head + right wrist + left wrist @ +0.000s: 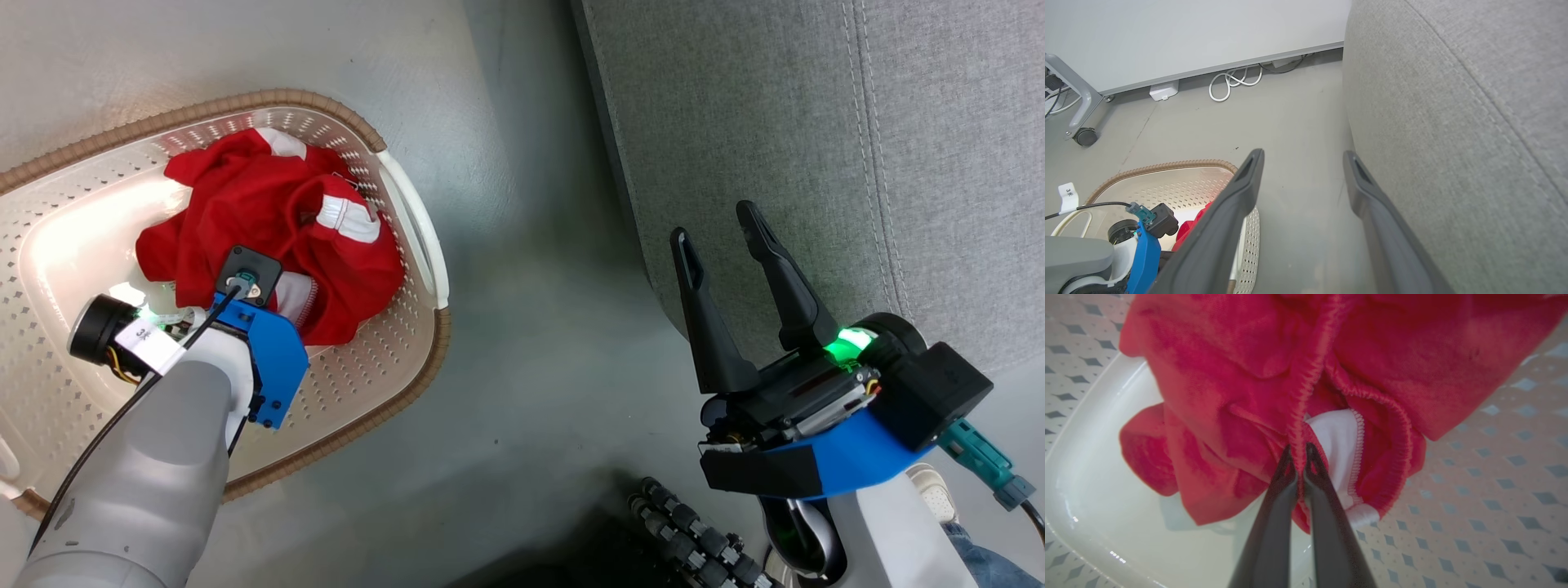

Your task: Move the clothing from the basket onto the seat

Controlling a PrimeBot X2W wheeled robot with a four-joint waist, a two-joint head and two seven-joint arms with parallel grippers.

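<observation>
Two long dark fingers of the left gripper [1300, 451] sit right up at the lens in the left wrist view, pinched together on a ridged, stitched hem of the soft red sports clothing with white trim [1241, 375]. So that pincer is closed on fabric.

From the head view, the bundle lies in the cream-white perforated plastic basket with the brown woven-look rim [245, 100] over at 9 o'clock, heaped toward its 2 o'clock side. Up at 1 to 2 o'clock is the big grey woven-fabric seat [775, 122], with nothing red on it yet. At 4 o'clock the right gripper [714, 222] hangs with fingers spread wide, holding nothing.

Handling-wise, I'd guess this stuff is light, floppy and a bit slick, so it'll drape and trail. That hem looks like a decent bite, thicker than plain cloth. Can't tell if one garment or both are in the pinch, so one might slide off on a lift.
</observation>
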